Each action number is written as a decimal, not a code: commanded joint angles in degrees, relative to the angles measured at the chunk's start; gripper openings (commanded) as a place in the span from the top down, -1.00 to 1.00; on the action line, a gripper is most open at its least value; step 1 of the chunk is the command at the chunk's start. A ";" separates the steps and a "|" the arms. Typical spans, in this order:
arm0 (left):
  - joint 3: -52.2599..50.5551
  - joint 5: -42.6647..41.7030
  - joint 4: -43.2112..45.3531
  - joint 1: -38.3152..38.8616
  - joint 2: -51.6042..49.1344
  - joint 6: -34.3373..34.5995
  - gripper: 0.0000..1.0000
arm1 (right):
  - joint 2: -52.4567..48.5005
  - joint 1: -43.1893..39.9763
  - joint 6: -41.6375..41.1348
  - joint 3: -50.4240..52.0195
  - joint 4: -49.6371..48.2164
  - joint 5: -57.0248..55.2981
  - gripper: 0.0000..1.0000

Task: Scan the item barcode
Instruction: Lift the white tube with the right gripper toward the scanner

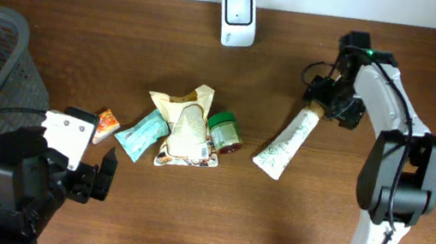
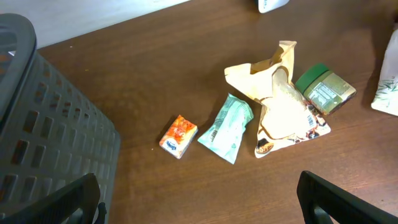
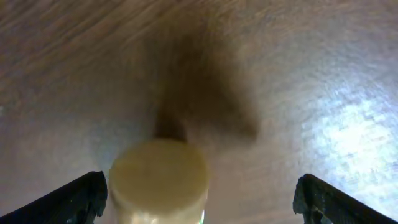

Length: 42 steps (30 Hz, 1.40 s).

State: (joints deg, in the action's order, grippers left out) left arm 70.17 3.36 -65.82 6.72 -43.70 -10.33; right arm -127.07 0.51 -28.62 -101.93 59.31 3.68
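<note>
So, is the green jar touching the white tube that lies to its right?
Apart. The overhead view shows it: a strip of bare table separates the green jar from the white tube.

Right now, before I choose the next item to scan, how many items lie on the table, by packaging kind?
Flat packets: 2, small orange packet, teal plastic packet
Pouches: 1, tan paper pouch with cream printed front
Jars: 1, green-lidded jar
Tubes: 1, white plastic tube with cream cap
Total: 5
</note>
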 commanded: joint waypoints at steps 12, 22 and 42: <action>0.15 -0.42 0.13 -0.02 0.28 -0.94 -0.99 | -5.49 1.84 1.42 0.15 -2.34 5.18 0.03; 0.15 -0.42 0.13 -0.02 0.28 -0.94 -0.98 | -5.29 1.68 2.97 -7.65 5.86 5.49 0.69; 0.15 -0.42 0.13 -0.02 0.28 -0.94 -0.98 | -5.09 -1.49 42.95 -36.15 24.68 85.26 0.92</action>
State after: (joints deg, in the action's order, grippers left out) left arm 70.17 3.38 -65.82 6.72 -43.70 -10.33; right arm -133.25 -0.10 5.50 -136.92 83.74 68.71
